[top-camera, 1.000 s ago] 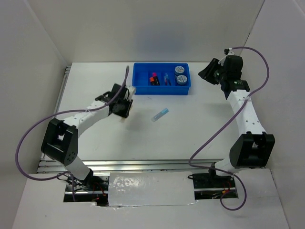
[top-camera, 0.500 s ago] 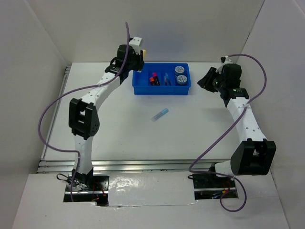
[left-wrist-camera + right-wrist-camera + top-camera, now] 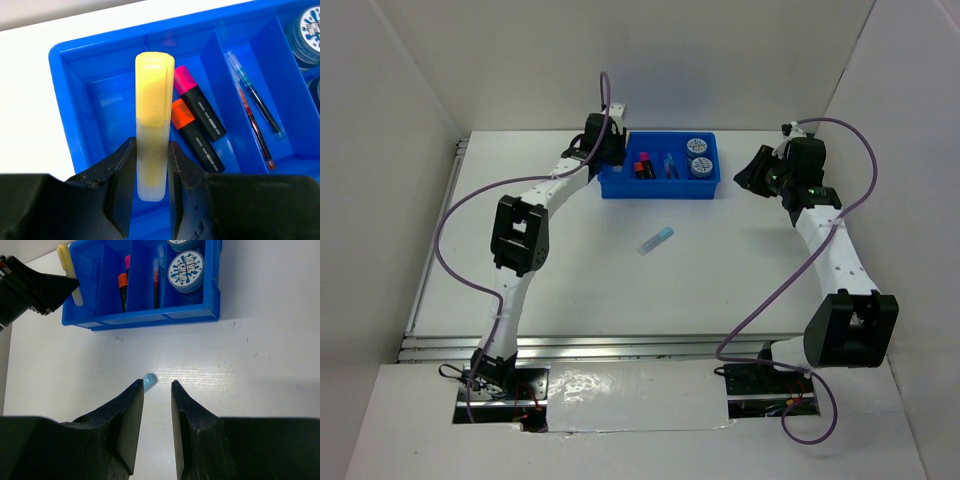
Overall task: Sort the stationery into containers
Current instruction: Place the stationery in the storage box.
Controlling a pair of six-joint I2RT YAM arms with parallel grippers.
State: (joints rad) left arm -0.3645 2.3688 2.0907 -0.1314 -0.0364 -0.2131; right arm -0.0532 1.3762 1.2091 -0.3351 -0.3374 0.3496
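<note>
"Pinching that pale yellow highlighter point(image 3: 154, 100), is it, the left claw point(image 3: 152, 165)?"

"Yes. Both fingers are pressed tight on its clear lower end, and the capped end points away from the wrist. It hangs over the left end of the blue tray point(image 3: 62, 65). I can't tell whether it touches the bottom."

"What's in the tray?"

"A pink highlighter point(image 3: 195, 97) and an orange highlighter point(image 3: 195, 135) lie touching, just right of the yellow one. The next compartment holds thin pens point(image 3: 257, 107). The patterned rolls point(image 3: 186, 271) sit at the right end."

"And the right claw point(image 3: 156, 390)?"

"Its fingers are a little apart with nothing between them. It's raised above the desk point(image 3: 570, 270), off to the right of the tray. The light blue highlighter point(image 3: 657, 240) lies on the desk in front of the tray, apart from it."
</note>
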